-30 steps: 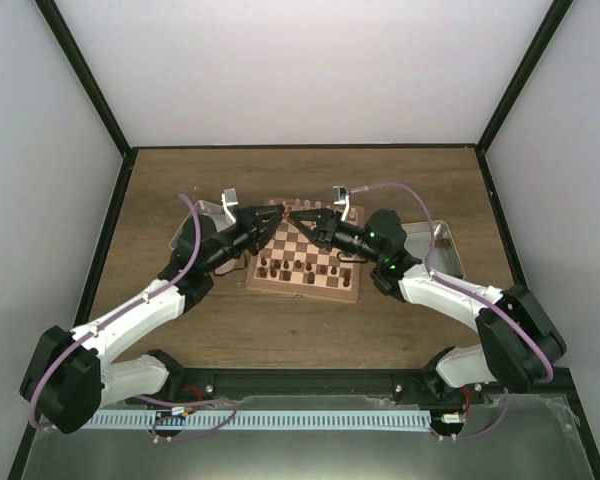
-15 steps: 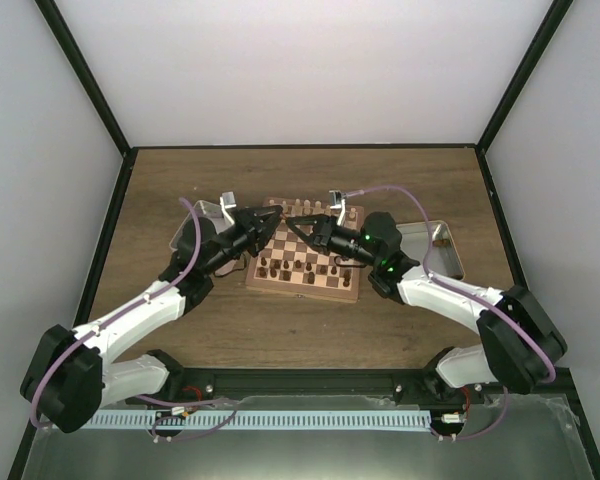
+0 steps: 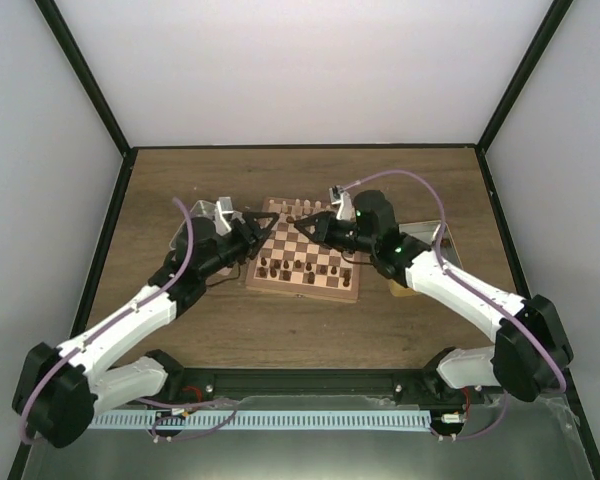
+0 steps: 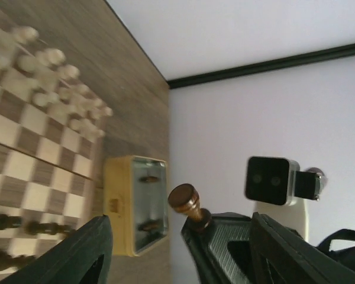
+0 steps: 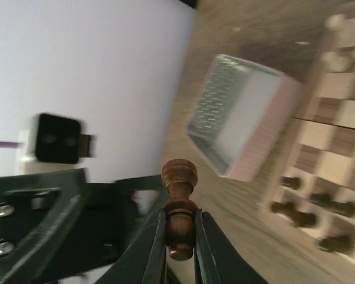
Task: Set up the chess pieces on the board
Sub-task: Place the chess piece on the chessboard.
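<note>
Chess piece (image 5: 179,207): dark, pinched in right gripper (image 5: 178,245).
Left gripper (image 4: 178,231): jaws wide, empty, close by.
Board (image 3: 302,291): tin (image 5: 242,118) left.
Table (image 3: 310,175): brown wood, white walls (image 3: 300,70).

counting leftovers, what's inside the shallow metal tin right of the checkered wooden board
Two tiny dark brown wooden chess pieces show in the metal tin; its near wall hides the rest.

The board (image 3: 300,250) lies at the middle of the desk (image 3: 420,180), ahead of my 2 arm bases. The chess pieces (image 3: 298,270) stand on its near rows, and the other chessmen (image 3: 300,207) stand along its far edge. The left tin (image 5: 257,148) lies just left of the board, the right tin (image 4: 118,201) just right of it. My left hand (image 3: 268,224) and right hand (image 3: 310,224) face each other above the board's far-left part, with 1 chess piece (image 5: 178,207) between the right hand's fingers.
</note>
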Robot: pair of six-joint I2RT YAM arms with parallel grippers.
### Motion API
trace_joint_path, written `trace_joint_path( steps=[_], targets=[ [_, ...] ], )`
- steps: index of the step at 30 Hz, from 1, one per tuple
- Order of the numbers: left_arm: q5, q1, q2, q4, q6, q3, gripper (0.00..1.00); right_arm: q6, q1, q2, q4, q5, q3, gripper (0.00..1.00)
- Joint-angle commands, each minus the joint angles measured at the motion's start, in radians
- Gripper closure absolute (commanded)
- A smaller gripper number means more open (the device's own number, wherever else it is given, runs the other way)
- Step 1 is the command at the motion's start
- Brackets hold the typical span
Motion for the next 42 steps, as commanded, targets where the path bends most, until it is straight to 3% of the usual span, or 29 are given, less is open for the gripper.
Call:
trace_joint_path(
  steps=[1, 8, 13, 18, 24, 42],
  targets=[
    [-0.172, 0.006, -0.101, -0.290, 0.285, 0.014, 0.31, -0.263, -0.036, -0.034, -0.543, 0.079, 0.120, 0.99],
    [-0.396, 0.008, -0.130, -0.536, 0.712, 0.155, 0.23, -0.458, -0.036, 0.022, -1.016, 0.235, 0.288, 0.99],
    [-0.479, 0.008, -0.152, -0.574, 0.843, 0.192, 0.21, -0.533, -0.032, 0.125, -1.166, 0.283, 0.358, 0.99],
    [-0.475, 0.008, -0.173, -0.555, 0.900, 0.172, 0.21, -0.544, -0.014, 0.230, -1.247, 0.358, 0.449, 0.99],
    [-0.453, 0.009, -0.180, -0.548, 0.911, 0.164, 0.20, -0.559, 0.039, 0.338, -1.301, 0.341, 0.547, 0.99],
    [-0.421, 0.011, -0.194, -0.524, 0.889, 0.130, 0.20, -0.588, 0.082, 0.484, -1.279, 0.305, 0.567, 0.96]
  ],
)
